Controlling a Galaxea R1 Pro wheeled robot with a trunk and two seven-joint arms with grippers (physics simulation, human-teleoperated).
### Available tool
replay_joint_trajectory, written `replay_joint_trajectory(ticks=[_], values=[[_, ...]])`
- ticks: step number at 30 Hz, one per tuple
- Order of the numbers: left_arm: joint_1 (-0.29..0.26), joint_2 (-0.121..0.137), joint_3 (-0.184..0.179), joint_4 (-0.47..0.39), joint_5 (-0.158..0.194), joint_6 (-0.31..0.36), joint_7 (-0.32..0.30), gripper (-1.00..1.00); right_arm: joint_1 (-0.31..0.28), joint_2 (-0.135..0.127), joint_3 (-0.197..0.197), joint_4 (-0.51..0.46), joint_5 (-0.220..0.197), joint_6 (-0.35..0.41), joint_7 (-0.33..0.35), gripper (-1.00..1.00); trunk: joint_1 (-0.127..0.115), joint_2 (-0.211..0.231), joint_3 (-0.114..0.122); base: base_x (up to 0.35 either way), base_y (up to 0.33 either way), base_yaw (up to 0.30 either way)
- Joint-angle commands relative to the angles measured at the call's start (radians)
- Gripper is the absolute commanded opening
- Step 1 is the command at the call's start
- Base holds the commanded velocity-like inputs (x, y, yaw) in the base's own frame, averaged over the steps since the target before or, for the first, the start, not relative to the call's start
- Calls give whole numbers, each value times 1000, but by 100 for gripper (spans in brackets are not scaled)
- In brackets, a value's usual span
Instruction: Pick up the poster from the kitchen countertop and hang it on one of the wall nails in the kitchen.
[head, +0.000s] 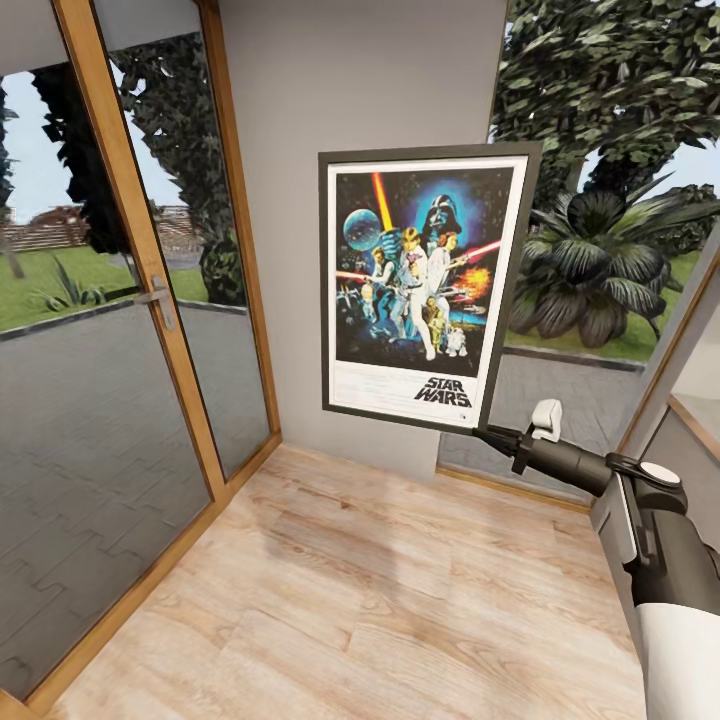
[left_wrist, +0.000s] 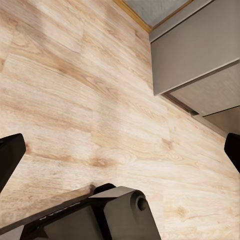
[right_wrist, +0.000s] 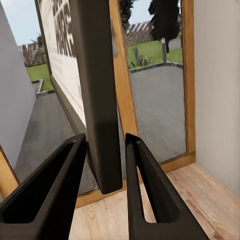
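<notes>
While held up before the grey wall panel (head: 330, 90) in the head view, stands upright: the rectangular Star Wars poster with thin black frame and white border (head: 425, 285), long axis vertical, "STAR WARS" logo at the bottom, printed face turned toward the camera and angled slightly to the left. Hangs clear of the pale wood plank floor (head: 350, 600), between the wood-framed glass door with a metal handle (head: 130, 300) on the left and the window onto dark leafy plants (head: 600, 260) on the right. Gripped at its lower right corner by the right pincer (head: 487, 433), at the end of a black-and-white arm reaching up and leftward from the lower right of the view, forearm rising at a slant, wrist stretched out toward the frame's corner.

From the left wrist view: pale plank floor seen from above, grey cabinet fronts (left_wrist: 200, 55) beside it, and the two dark fingers of the left pincer (left_wrist: 120, 150) set far apart at either edge, wide and holding nothing.

From the right wrist view: poster's black frame edge (right_wrist: 97, 100) seen edge-on, running lengthwise between the two dark fingers (right_wrist: 150, 200), which close narrowly on it; white border with logo letters visible to one side; glass door and green lawn (right_wrist: 155, 50) beyond.
</notes>
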Motion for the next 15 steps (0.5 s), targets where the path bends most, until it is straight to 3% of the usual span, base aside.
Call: replay_joint_trajectory(ticks=[1,15], values=[[-1,0,-5,1,7,-4,-3,100,-1,0,-1,0,-3,10,3,-100,1,-2,-2,0,0,0],[-1,0,-5,1,7,-4,-3,100,-1,0,-1,-3,-3,11,0,-100,1,-2,-2,1,0,0]])
